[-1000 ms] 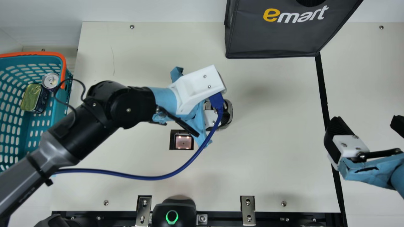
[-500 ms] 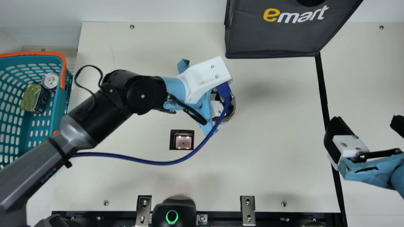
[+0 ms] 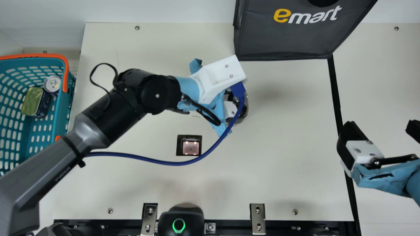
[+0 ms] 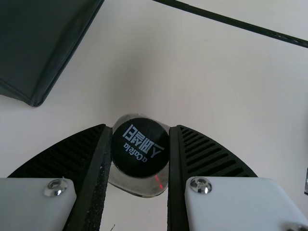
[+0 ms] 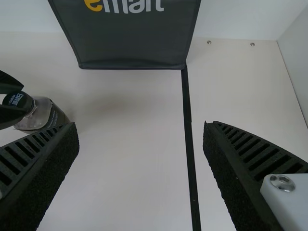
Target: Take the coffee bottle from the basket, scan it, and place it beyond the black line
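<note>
My left gripper (image 3: 235,105) is over the middle of the table, right of and farther back than the scanner window (image 3: 190,147), partly hidden under its white mount. In the left wrist view, the left gripper (image 4: 140,139) is shut on the black cap of the coffee bottle (image 4: 144,185), its clear body hanging below. From the right wrist view the bottle (image 5: 42,114) looks tilted. The bottle is left of the black line (image 3: 334,88). My right gripper (image 3: 382,128) stands open near that line; in its own view the right gripper (image 5: 139,130) has nothing between its fingers.
The teal basket (image 3: 60,114) at the left holds a silver-topped can (image 3: 52,84) and a green-lidded tin (image 3: 32,101). A dark shopping bag (image 3: 295,39) stands at the back. A blue cable (image 3: 157,161) trails from the left wrist. A black device (image 3: 181,218) sits at the front edge.
My left arm has moved to the right and toward the back, away from the scanner window, carrying the bottle along. The right arm has kept still.
</note>
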`<action>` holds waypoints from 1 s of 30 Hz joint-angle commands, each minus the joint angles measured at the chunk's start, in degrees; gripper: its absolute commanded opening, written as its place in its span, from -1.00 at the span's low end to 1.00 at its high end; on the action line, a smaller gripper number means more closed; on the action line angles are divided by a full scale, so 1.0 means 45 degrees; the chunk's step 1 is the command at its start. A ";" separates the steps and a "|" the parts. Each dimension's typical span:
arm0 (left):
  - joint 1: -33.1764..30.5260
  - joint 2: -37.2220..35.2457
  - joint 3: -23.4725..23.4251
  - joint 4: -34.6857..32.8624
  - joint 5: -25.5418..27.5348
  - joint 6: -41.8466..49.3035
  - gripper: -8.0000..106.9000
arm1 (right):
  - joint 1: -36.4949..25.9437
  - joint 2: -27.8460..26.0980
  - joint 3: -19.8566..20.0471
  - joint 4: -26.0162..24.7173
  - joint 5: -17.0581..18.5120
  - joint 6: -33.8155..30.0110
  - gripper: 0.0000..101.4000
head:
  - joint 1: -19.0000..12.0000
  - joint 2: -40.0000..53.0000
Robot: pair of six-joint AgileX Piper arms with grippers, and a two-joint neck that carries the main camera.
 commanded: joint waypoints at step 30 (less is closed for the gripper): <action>-0.0269 0.0025 -0.0180 0.0302 -0.0201 -0.0277 0.71 | 0.0000 0.0000 0.0000 0.0000 0.0000 0.0000 0.79 | -0.0330 0.0040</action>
